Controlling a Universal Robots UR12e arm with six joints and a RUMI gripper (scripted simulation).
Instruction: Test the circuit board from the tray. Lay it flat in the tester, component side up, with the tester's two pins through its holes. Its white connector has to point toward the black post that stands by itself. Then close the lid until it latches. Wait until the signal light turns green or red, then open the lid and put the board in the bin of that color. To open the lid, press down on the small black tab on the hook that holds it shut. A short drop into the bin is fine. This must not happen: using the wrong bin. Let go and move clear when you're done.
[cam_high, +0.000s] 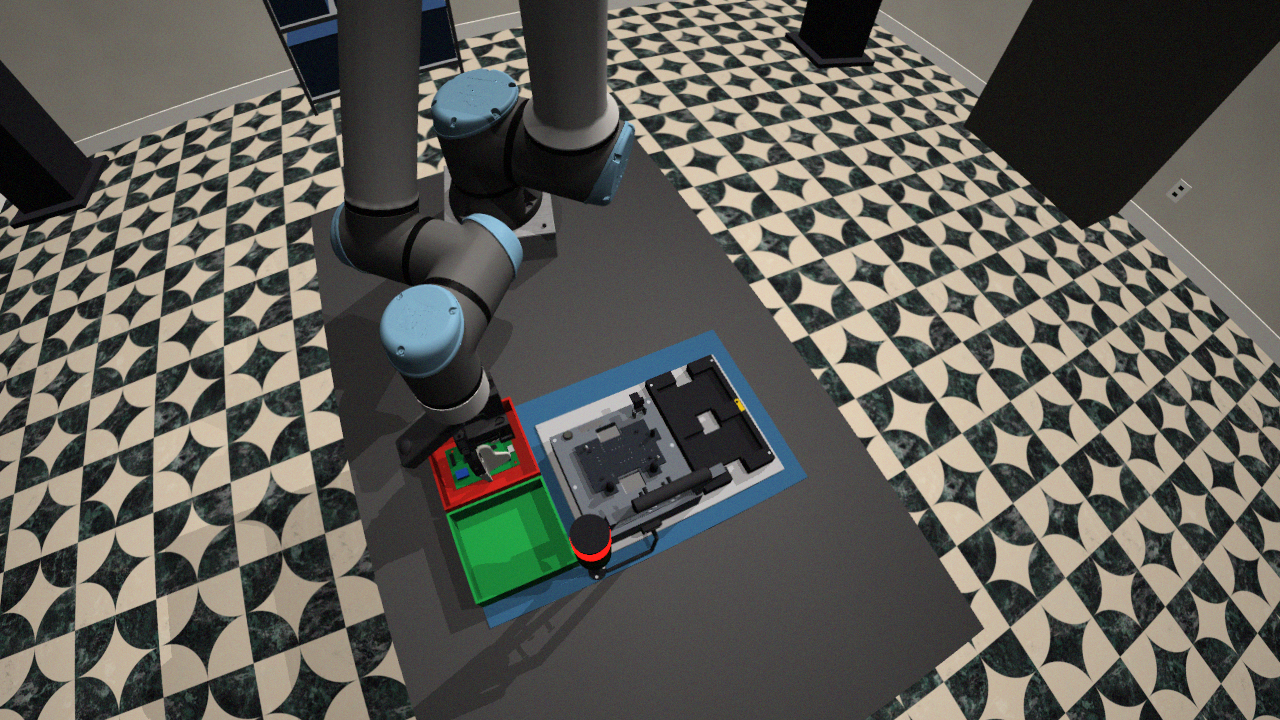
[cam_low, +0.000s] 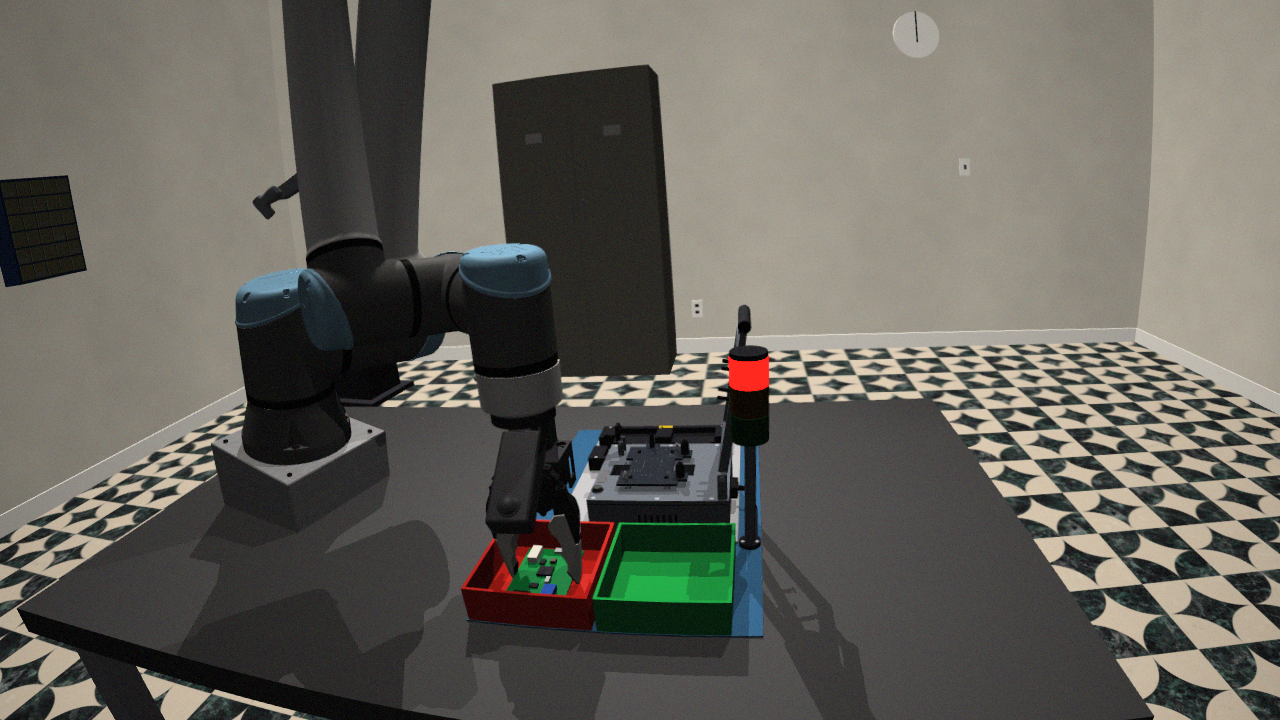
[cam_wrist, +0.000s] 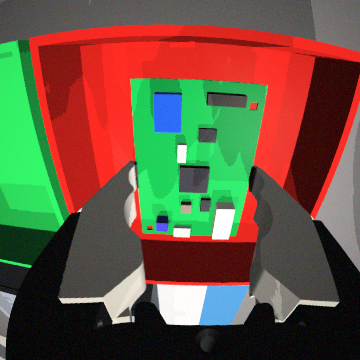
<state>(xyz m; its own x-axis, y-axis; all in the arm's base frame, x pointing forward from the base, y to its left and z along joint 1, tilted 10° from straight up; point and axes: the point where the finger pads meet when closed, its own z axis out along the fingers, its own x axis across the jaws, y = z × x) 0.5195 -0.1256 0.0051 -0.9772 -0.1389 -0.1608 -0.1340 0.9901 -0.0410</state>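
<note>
The circuit board (cam_high: 461, 474) (cam_low: 559, 568) (cam_wrist: 230, 145) is inside the red bin (cam_low: 528, 610) (cam_wrist: 110, 125), component side up. Its white connector (cam_wrist: 223, 222) is at the end toward the tester. My gripper (cam_high: 478, 461) (cam_low: 545, 577) (cam_wrist: 193, 165) reaches down into the bin and is shut on the board, one finger against each long edge. The gap under the board cannot be seen. The tester (cam_high: 675, 456) (cam_low: 617, 488) has no board in it and its lid stands open, with its handle (cam_high: 671, 488) (cam_low: 743, 318) up. The signal light (cam_high: 591, 549) (cam_low: 748, 372) is red.
The green bin (cam_high: 501, 537) (cam_low: 666, 622) is empty and stands beside the red one. The signal light's pole (cam_low: 750, 492) rises near the green bin's corner. A black tray (cam_high: 702, 402) lies at the tester's far end, on the blue mat (cam_high: 707, 347).
</note>
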